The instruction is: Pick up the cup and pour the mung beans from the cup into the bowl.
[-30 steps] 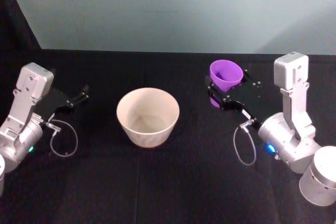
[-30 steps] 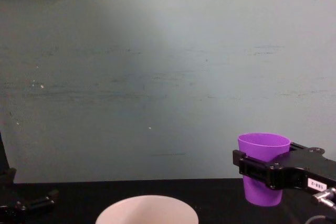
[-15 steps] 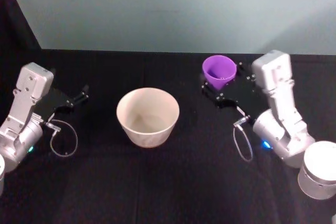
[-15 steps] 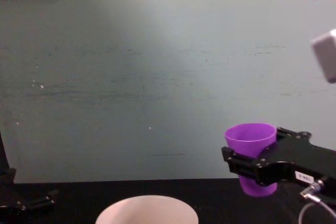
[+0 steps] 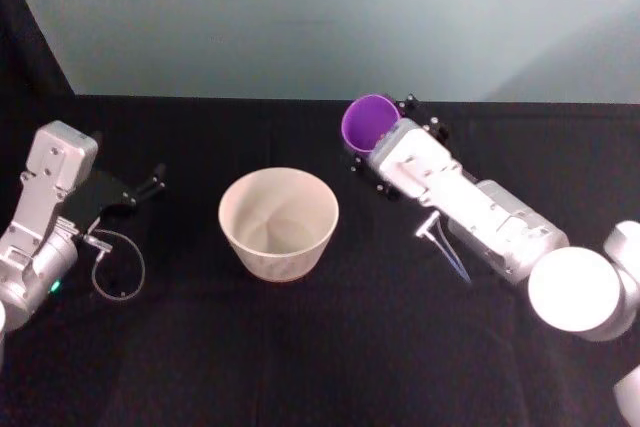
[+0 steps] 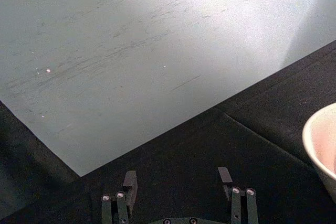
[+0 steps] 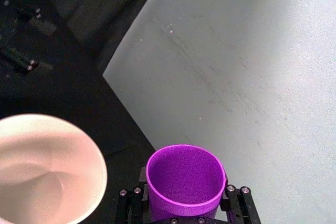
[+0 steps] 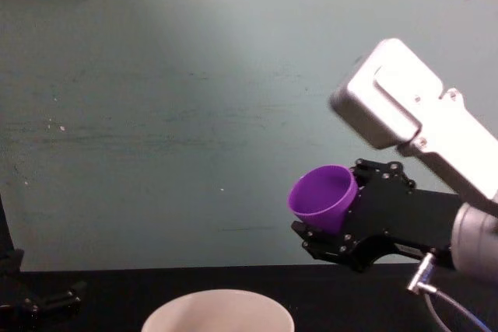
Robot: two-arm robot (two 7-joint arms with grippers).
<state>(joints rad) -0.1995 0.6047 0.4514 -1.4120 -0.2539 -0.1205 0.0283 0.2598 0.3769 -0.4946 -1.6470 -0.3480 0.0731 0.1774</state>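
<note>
Purple cup tilted, clamped in raised R gripper, L gripper open near table

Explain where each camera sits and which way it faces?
Head view: high, looking down on the table; both arms show, right gripper holding the cup.
Chest view: low, facing the wall over the bowl; right arm shows.
Left wrist view: on that parked arm, looking past open jaws at the wall.
Right wrist view: on that arm, over jaws shut on the cup.
Shared: all see the bowl.
</note>
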